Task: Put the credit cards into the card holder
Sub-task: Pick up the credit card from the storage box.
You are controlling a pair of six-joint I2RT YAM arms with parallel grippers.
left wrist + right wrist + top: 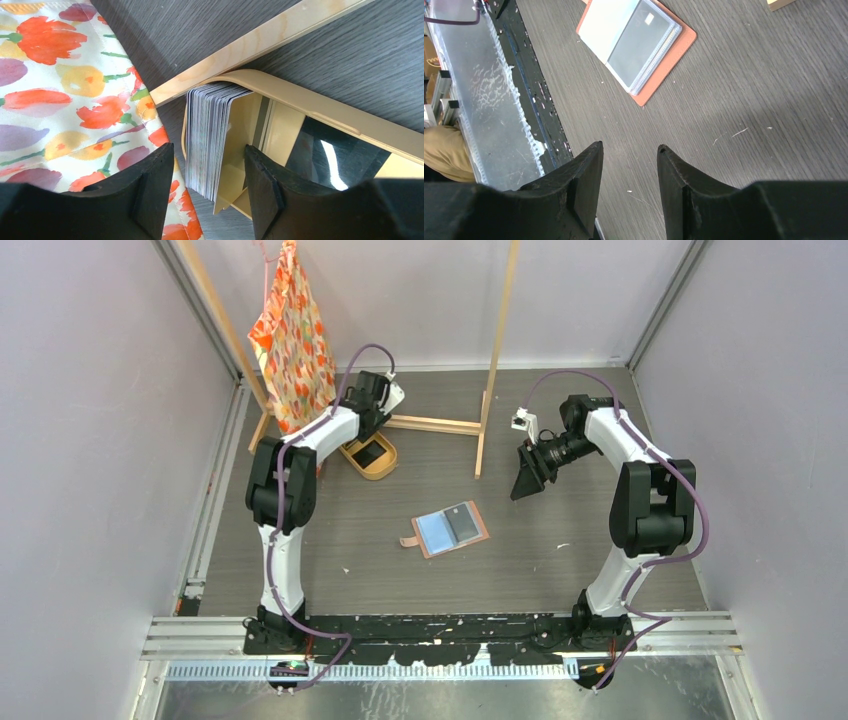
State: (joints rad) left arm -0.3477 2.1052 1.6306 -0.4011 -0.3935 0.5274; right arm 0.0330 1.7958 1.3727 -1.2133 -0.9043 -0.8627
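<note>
The credit cards (207,135) stand on edge as a thick stack at one end of an oval tan tray (320,107). My left gripper (207,146) is open, one finger on each side of the stack with a gap on both sides. A glossy black card (330,160) lies flat in the tray. The card holder (450,528) lies open on the table's middle, salmon-brown with clear pockets holding a blue and a grey card. My right gripper (527,472) hovers to the holder's right, open and with nothing in it (629,147); the card holder (639,45) lies ahead of it.
A floral fabric bag (290,340) hangs from a wooden rack (495,350) at the back, right beside the tray (385,470). The rack's base bar (250,47) runs just behind the tray. Grey walls close in both sides.
</note>
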